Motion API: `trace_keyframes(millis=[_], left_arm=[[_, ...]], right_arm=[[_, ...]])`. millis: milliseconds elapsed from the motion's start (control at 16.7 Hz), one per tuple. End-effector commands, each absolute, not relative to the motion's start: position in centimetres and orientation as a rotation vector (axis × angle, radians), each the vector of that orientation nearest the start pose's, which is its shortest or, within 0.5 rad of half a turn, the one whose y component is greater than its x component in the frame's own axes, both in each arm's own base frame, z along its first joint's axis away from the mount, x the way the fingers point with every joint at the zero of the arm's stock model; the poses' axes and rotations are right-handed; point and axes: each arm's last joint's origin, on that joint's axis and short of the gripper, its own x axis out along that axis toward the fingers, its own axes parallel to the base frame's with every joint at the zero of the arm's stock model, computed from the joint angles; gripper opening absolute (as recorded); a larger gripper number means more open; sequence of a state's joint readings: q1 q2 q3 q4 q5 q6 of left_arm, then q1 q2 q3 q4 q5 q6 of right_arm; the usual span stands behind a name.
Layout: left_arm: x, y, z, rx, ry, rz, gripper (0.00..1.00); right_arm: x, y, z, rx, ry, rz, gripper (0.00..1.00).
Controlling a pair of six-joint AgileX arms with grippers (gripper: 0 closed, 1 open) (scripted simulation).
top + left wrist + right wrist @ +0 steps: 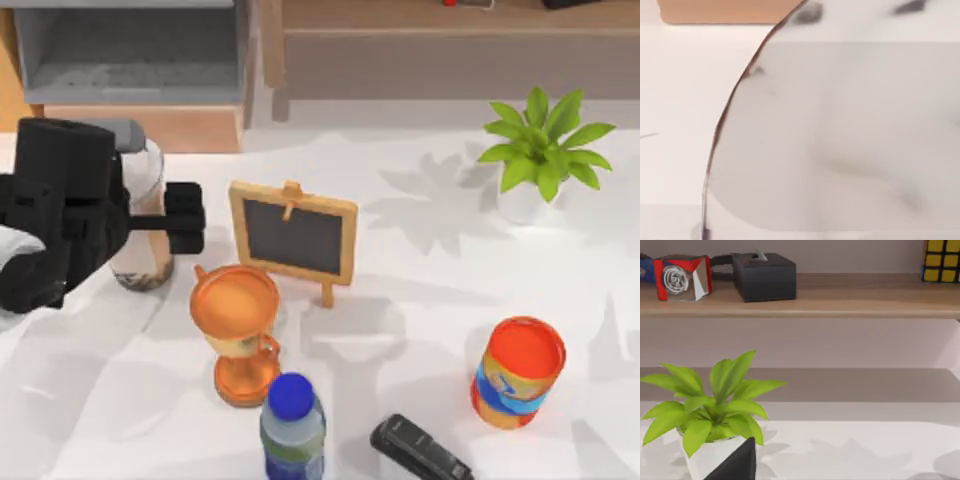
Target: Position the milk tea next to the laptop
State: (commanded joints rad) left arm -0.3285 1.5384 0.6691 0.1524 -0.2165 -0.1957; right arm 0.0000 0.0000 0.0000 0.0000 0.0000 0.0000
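The milk tea [148, 215] is a tall clear cup with beige drink and dark pearls at its base, standing at the table's left side. My left gripper [150, 222] is shut on its middle, with one black finger [186, 216] on the cup's right side. In the left wrist view the cup's pale wall [840, 140] sits right against the camera. The grey laptop [130, 55] stands open at the back left, behind the cup. A dark part of my right gripper [735, 465] pokes in front of the plant in the right wrist view.
A small chalkboard [292, 232] stands right of the cup. In front of it are an orange goblet [238, 330] and a blue-capped bottle [293, 425]. A black device [420, 450], an orange can [518, 372] and a potted plant [540, 150] occupy the right half.
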Motion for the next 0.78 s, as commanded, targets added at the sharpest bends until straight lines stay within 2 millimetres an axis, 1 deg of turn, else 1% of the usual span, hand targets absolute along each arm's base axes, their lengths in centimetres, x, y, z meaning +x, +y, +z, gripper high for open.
trace_keyframes(millis=[240, 780], left_arm=[[28.17, -8.81, 15.0, -0.004, 0.699, -0.03, 1.0], [28.17, -8.81, 15.0, -0.004, 0.699, -0.03, 0.32]], right_arm=[[10.57, -0.12, 16.0, 0.0, 0.0, 0.0, 1.0], [10.57, -0.12, 16.0, 0.0, 0.0, 0.0, 1.0]])
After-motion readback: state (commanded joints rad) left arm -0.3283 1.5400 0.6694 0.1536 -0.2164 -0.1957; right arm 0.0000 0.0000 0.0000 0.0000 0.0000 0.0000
